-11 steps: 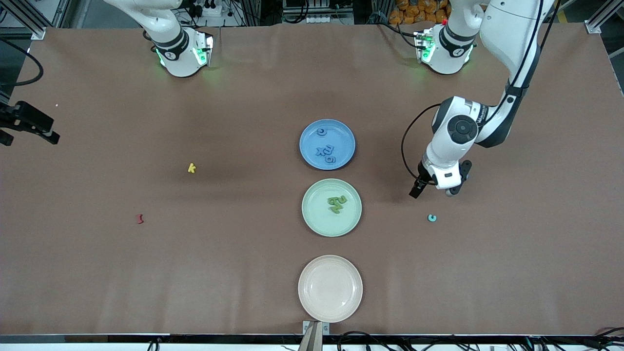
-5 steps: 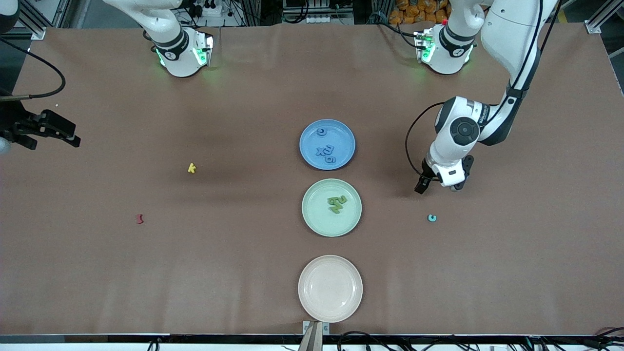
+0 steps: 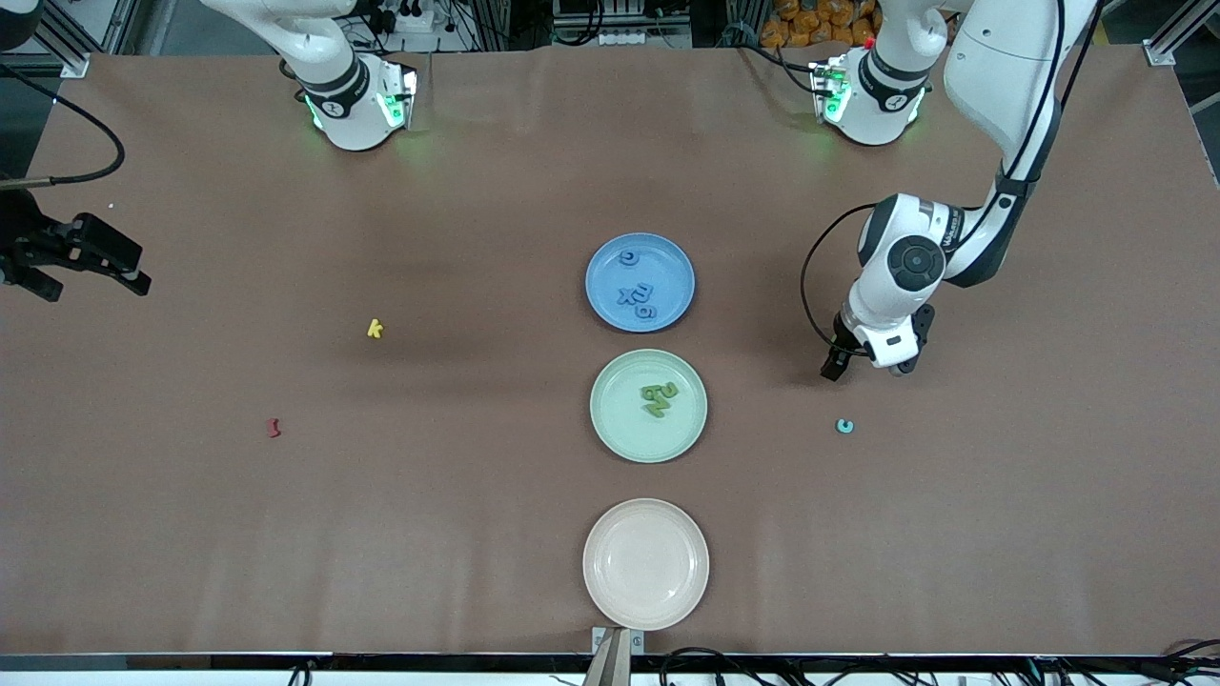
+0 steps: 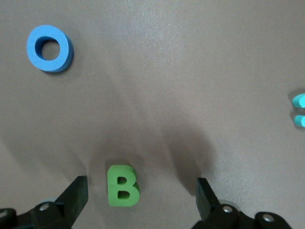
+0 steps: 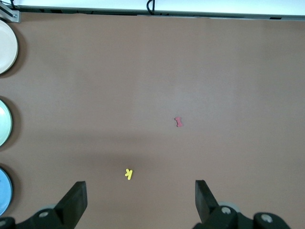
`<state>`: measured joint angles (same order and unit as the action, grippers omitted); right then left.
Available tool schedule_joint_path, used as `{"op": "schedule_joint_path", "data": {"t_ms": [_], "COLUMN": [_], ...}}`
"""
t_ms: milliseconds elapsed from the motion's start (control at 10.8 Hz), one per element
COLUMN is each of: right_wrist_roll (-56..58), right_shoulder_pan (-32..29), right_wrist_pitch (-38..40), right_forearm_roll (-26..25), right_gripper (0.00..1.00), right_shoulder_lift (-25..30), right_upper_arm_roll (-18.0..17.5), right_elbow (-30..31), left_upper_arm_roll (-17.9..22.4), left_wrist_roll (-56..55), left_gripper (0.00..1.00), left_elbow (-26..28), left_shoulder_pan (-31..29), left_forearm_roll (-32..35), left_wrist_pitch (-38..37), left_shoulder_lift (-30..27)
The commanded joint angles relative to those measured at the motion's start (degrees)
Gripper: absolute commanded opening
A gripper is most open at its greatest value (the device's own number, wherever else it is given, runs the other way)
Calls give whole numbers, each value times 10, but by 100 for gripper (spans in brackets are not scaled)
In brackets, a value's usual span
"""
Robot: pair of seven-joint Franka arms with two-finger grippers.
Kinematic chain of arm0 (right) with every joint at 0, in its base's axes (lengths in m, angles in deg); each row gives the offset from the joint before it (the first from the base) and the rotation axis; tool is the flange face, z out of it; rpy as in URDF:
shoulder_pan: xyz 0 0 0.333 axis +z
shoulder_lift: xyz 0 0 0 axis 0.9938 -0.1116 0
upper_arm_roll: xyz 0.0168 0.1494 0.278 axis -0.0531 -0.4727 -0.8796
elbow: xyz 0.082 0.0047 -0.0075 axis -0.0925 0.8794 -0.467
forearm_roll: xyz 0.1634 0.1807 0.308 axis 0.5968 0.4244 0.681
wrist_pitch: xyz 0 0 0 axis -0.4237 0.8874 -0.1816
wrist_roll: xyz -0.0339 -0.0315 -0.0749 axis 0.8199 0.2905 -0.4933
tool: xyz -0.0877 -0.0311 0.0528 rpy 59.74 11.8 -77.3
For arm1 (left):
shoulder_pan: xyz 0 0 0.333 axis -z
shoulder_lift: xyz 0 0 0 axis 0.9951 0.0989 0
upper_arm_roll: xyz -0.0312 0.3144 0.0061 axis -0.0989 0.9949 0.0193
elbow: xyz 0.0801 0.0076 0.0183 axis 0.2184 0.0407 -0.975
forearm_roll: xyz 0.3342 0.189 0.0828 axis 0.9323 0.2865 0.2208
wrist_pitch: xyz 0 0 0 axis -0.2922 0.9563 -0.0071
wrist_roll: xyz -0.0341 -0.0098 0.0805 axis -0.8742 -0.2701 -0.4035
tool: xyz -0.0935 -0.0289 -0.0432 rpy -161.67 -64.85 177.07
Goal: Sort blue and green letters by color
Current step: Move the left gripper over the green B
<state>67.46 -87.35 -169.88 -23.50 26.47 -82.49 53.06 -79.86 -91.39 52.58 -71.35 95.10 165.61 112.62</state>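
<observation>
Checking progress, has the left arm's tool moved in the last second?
Yes. The left tool has shifted toward the left arm's end of the table, away from the green plate.

Three plates stand in a line down the middle of the table: blue plate [image 3: 640,282], green plate [image 3: 648,406], cream plate [image 3: 645,563]. Toward the right arm's end only a yellow k [image 3: 375,328] and a red piece [image 3: 274,428] interrupt wide bare tabletop. Under the left gripper [image 4: 140,200], open jaws straddle a green B [image 4: 122,185]; a blue O [image 4: 49,47] lies well apart.
</observation>
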Motion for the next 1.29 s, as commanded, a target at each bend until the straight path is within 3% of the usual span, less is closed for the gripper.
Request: {"op": "schedule_joint_path", "data": {"t_ms": [0, 554, 1200], "right_wrist_roll": [1, -41, -36], "right_shoulder_pan": [2, 3, 3], "right_wrist_pitch": [4, 56, 19], "right_forearm_roll": [10, 5, 5], "right_gripper": [100, 100, 100], "right_shoulder_lift": [18, 18, 29], "right_upper_arm_roll": [-2, -1, 0], "right_elbow": [3, 1, 52], "left_upper_arm_roll": [4, 4, 0], "left_wrist_roll": [-23, -27, -37], "left_gripper": [100, 100, 100], "left_elbow": [3, 3, 5], "left_shoulder_pan": [-3, -5, -6], "left_forearm_roll": [25, 25, 25], "left_wrist_pitch": [8, 10, 22], "left_shoulder_lift": [-2, -1, -11]}}
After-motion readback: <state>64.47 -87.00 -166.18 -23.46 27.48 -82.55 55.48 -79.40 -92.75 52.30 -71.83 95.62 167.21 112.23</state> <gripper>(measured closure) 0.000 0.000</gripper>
